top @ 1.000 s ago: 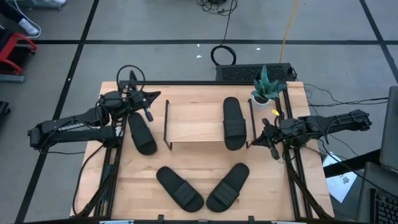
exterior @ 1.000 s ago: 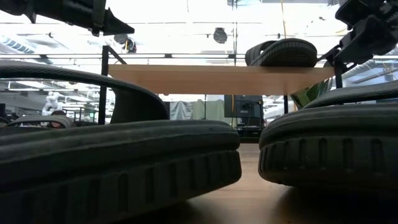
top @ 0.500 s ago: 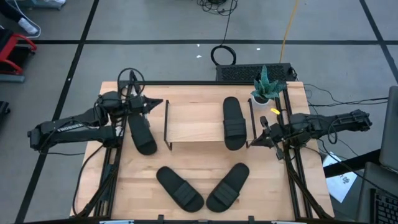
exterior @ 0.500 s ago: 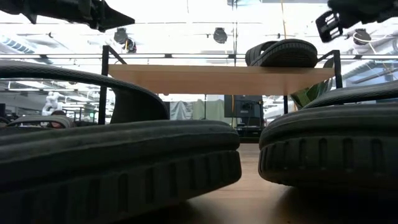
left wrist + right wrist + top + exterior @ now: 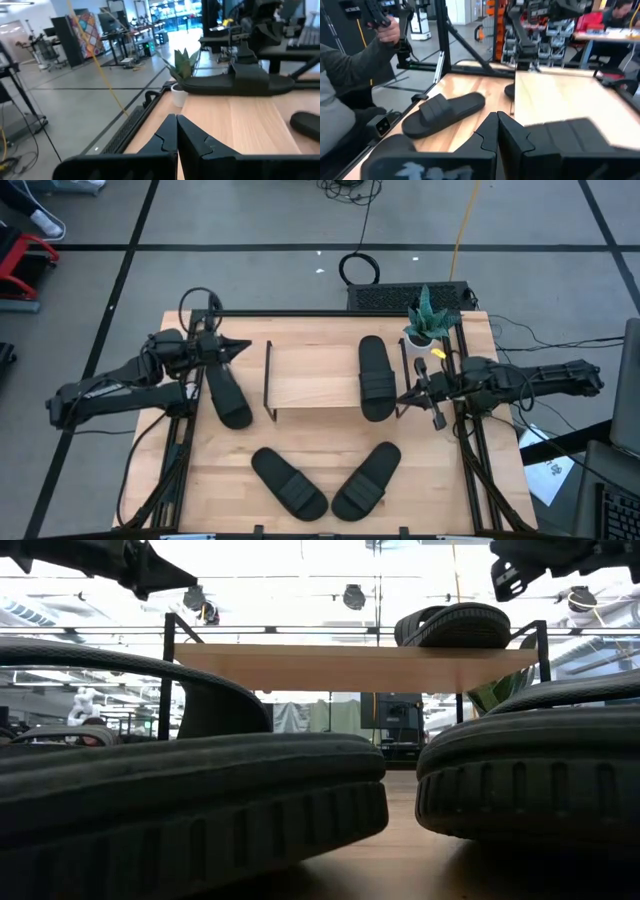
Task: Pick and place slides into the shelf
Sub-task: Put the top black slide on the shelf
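One matte black open-toe slide [image 5: 376, 377] already lies on the low light-wood shelf with thin black side frames [image 5: 312, 376], at its right end. Three more sit on the wooden worktop [image 5: 215, 470] — one just beside the left hand [image 5: 243, 344], two in front. Both hands are pinched shut and empty (the right hand [image 5: 404, 396] hovers at the shelf's right frame). Descending with closed fingers would likely shove a slide, not grip it; the right arm could knock that frame.

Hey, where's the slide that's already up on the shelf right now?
In the high view, that slide lies lengthwise on the right end of the shelf, beside the right gripper and near the potted plant.
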`<control>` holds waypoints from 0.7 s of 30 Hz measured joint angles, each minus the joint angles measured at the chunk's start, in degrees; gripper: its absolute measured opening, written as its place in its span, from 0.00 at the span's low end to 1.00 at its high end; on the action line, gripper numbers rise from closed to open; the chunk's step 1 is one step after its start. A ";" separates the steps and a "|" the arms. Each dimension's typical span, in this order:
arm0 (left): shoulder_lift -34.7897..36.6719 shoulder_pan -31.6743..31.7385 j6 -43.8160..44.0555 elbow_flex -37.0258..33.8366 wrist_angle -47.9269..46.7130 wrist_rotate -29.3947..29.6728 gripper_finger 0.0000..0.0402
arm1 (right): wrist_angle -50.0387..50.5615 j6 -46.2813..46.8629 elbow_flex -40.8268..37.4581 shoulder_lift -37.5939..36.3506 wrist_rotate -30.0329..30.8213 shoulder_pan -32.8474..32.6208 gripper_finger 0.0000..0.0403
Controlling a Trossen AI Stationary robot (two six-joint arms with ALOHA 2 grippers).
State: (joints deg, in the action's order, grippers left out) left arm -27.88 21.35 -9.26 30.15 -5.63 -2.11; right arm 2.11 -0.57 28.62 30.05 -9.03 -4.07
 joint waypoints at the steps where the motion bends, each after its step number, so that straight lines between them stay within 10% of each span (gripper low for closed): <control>1: 0.50 0.00 0.77 0.00 -0.24 0.30 0.00 | -0.48 -0.30 0.00 0.10 0.03 0.11 0.00; 21: 1.27 -0.01 5.10 0.02 -0.65 1.14 0.03 | -4.07 -1.73 0.00 0.42 1.44 0.10 0.00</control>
State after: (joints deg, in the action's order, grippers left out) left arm -26.61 21.35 -4.16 30.17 -6.28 -0.97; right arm -1.96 -2.30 28.62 30.47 -7.59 -3.97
